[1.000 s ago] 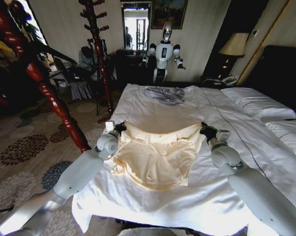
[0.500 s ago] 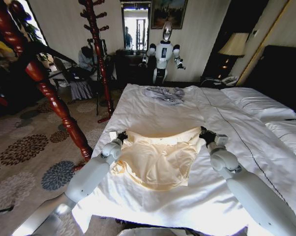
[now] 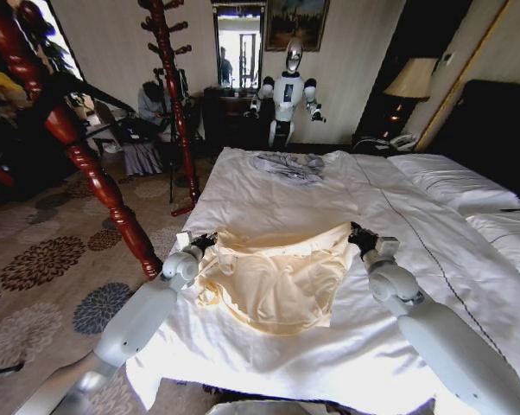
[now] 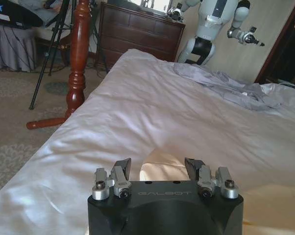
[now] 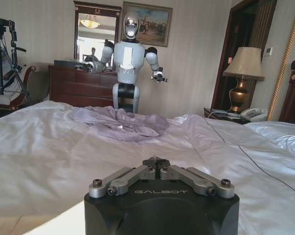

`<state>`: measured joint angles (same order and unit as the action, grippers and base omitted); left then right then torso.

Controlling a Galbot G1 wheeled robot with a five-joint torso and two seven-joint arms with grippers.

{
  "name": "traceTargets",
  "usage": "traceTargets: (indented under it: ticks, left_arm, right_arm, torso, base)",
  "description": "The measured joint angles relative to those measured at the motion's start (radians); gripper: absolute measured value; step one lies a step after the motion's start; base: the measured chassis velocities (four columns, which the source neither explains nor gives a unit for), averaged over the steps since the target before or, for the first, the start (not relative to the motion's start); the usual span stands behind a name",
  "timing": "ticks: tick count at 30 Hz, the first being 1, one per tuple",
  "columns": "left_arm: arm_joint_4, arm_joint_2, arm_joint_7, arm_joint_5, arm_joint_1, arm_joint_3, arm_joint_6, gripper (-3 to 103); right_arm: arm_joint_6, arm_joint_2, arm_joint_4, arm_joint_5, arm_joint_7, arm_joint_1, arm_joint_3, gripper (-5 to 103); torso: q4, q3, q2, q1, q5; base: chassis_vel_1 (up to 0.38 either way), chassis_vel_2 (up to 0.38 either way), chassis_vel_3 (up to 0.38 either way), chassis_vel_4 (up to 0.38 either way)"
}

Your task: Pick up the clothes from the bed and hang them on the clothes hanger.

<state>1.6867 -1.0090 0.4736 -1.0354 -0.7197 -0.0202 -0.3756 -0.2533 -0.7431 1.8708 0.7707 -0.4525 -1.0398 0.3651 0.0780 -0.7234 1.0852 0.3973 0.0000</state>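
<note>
Sliding leftward, the left claw [image 3: 199,241], fingers spread, now lets go of the pale cream-yellow thin shirt [image 3: 273,275] held in the pressed-together right claw [image 3: 360,237] before lifting.

The bed [image 3: 269,194] is covered in plain white sheets, rumpled in soft folds. The pale cream-yellow shirt [image 3: 273,277] lies spread on it near the foot edge, closer to the left side, its upper hem stretched across and its lower part bunched. A smaller grey garment [image 3: 288,164] lies crumpled near the far edge. White pillows [image 3: 454,183] rest at the right side by the dark headboard [image 3: 493,130].
</note>
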Motion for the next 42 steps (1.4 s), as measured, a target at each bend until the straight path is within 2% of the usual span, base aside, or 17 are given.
traceTargets:
  ticks: [1, 2, 3, 4, 7, 10, 15, 21, 25, 30, 32, 34, 35, 38, 40, 41, 42]
  left_arm:
    - [0.012, 0.004, -0.001, 0.002, -0.011, -0.007, 0.001, 70]
    - [0.030, 0.010, -0.001, 0.006, -0.027, -0.017, 0.003, 70]
    - [0.098, 0.032, -0.009, 0.027, -0.085, -0.048, 0.016, 85]
    - [0.124, 0.042, -0.014, 0.039, -0.106, -0.058, 0.022, 91]
    - [0.181, 0.064, -0.036, 0.087, -0.159, -0.083, 0.043, 98]
    - [0.237, 0.087, -0.059, 0.168, -0.212, -0.112, 0.070, 100]
    - [0.336, 0.116, -0.071, 0.218, -0.284, -0.170, 0.084, 100]
    - [0.441, 0.168, -0.081, 0.227, -0.333, -0.238, 0.084, 100]
    - [0.529, 0.217, -0.081, 0.189, -0.331, -0.275, 0.068, 100]
    - [0.570, 0.261, -0.052, 0.124, -0.226, -0.231, 0.041, 100]
    - [0.556, 0.266, -0.028, 0.086, -0.128, -0.173, 0.030, 100]
    - [0.514, 0.261, 0.020, 0.026, 0.052, -0.070, 0.012, 100]
    - [0.514, 0.261, 0.020, 0.026, 0.052, -0.070, 0.012, 100]
    - [0.473, 0.244, 0.079, -0.039, 0.227, 0.022, -0.014, 100]
    - [0.464, 0.237, 0.143, -0.105, 0.343, 0.063, -0.064, 100]
    - [0.464, 0.237, 0.143, -0.105, 0.343, 0.063, -0.064, 100]
    - [0.464, 0.239, 0.190, -0.135, 0.390, 0.078, -0.109, 100]
  right_arm:
    - [0.000, 0.000, 0.001, 0.000, 0.000, -0.001, 0.000, 0]
    - [0.000, 0.000, 0.002, 0.000, -0.001, -0.002, 0.002, 0]
    - [0.003, -0.005, 0.005, -0.005, -0.003, -0.013, 0.010, 0]
    - [0.006, -0.006, 0.006, -0.010, -0.003, -0.019, 0.013, 0]
    - [0.012, -0.009, 0.010, -0.020, -0.003, -0.034, 0.022, 0]
    - [0.018, -0.009, 0.017, -0.029, -0.003, -0.049, 0.031, 0]
    - [0.022, -0.007, 0.027, -0.044, -0.003, -0.063, 0.034, 0]
    - [0.023, -0.007, 0.038, -0.054, -0.003, -0.074, 0.031, 0]
    - [0.023, -0.008, 0.041, -0.065, -0.003, -0.078, 0.025, 0]
    - [0.023, -0.007, 0.043, -0.066, -0.003, -0.078, 0.023, 0]
    - [0.023, -0.010, 0.044, -0.066, -0.004, -0.075, 0.023, 0]
    - [0.023, -0.013, 0.047, -0.063, -0.007, -0.072, 0.024, 0]
    - [0.023, -0.013, 0.047, -0.063, -0.007, -0.072, 0.024, 0]
    - [0.021, -0.014, 0.055, -0.062, -0.013, -0.075, 0.031, 0]
    - [0.020, -0.014, 0.058, -0.062, -0.017, -0.076, 0.035, 0]
    - [0.020, -0.014, 0.058, -0.062, -0.017, -0.076, 0.035, 0]
    - [0.020, -0.014, 0.058, -0.061, -0.018, -0.078, 0.039, 0]
  torso:
    - [-0.0001, 0.000, 0.000, 0.000, 0.0000]
    - [-0.0001, 0.000, 0.000, 0.000, 0.0000]
    - [0.0000, 0.000, 0.000, 0.000, 0.0000]
    - [-0.0002, 0.000, 0.000, 0.000, 0.0000]
    - [-0.0001, 0.000, 0.000, 0.000, 0.0000]
    - [-0.0001, 0.000, 0.000, 0.000, 0.0001]
    - [-0.0001, 0.000, 0.000, 0.000, 0.0000]
    - [-0.0001, 0.000, 0.000, 0.000, 0.0000]
    - [-0.0003, 0.000, 0.000, 0.000, 0.0001]
    - [-0.0003, 0.000, 0.000, 0.000, 0.0001]
    - [-0.0003, 0.000, 0.000, 0.000, 0.0000]
    - [0.0001, 0.000, 0.000, 0.000, 0.0001]
    - [0.0001, 0.000, 0.000, 0.000, 0.0001]
    - [0.0004, 0.000, 0.000, 0.000, 0.0000]
    - [0.0003, 0.000, 0.000, 0.000, 0.0006]
    - [0.0003, 0.000, 0.000, 0.000, 0.0006]
    - [0.0001, 0.000, 0.000, 0.000, 0.0003]
  base:
    - [0.000, 0.000, 0.000, 0.000]
    - [0.000, 0.000, 0.000, 0.000]
    - [0.000, 0.000, 0.000, 0.000]
    - [0.000, 0.000, 0.000, 0.000]
    - [0.000, 0.000, 0.000, 0.000]
    - [0.000, 0.000, 0.000, 0.000]
    - [0.000, 0.000, 0.000, 0.000]
    - [0.000, 0.000, 0.000, 0.000]
    - [0.000, 0.000, 0.000, 0.000]
    - [0.000, 0.000, 0.000, 0.000]
    - [0.000, 0.000, 0.000, 0.000]
    - [0.000, 0.000, 0.000, 0.000]
    - [0.000, 0.000, 0.000, 0.000]
    - [0.000, 0.000, 0.000, 0.000]
    - [0.000, 0.000, 0.000, 0.000]
    - [0.000, 0.000, 0.000, 0.000]
    - [0.000, 0.000, 0.000, 0.000]
